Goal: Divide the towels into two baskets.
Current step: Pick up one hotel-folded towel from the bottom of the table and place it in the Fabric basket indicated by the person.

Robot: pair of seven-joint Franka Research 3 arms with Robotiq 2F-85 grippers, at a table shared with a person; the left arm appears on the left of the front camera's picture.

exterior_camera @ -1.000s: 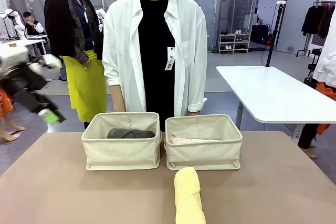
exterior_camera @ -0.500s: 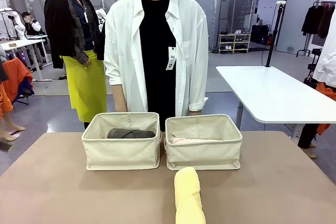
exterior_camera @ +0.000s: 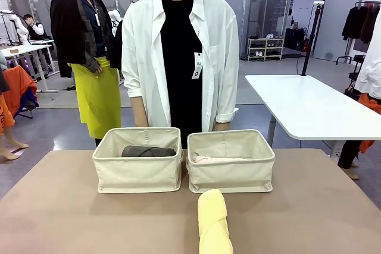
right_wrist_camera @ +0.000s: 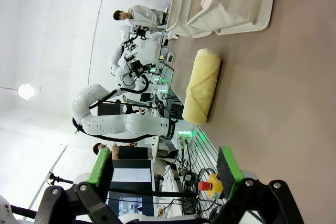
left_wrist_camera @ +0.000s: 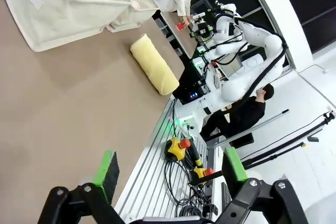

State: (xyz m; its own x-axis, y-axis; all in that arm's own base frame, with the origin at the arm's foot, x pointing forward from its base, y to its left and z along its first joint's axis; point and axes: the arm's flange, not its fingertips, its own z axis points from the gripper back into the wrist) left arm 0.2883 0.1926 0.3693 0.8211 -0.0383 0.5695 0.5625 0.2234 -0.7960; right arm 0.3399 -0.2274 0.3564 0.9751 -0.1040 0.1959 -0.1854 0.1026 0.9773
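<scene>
Lying on the brown table (exterior_camera: 71, 218) before two cream canvas baskets (exterior_camera: 139, 159) (exterior_camera: 231, 160), a rolled pale yellow terry towel (exterior_camera: 214, 221) rests untouched; dark grey rolled towel (exterior_camera: 147, 151) and pale pink towel (exterior_camera: 209, 159) sit inside; both grippers' (left_wrist_camera: 168, 169) (right_wrist_camera: 164, 166) jaws gape empty.

Front view, left edge of frame: the blurred left arm seen there 1.0 s ago, with its green-padded end effector at mid-left height, is gone by 0.5 s ago and does not return. The background table and orange garment at far left are now uncovered. The person in the white shirt (exterior_camera: 178, 57), upper centre of frame, shifts slightly toward picture right; the badge (exterior_camera: 196, 67) moves with the shirt.
</scene>
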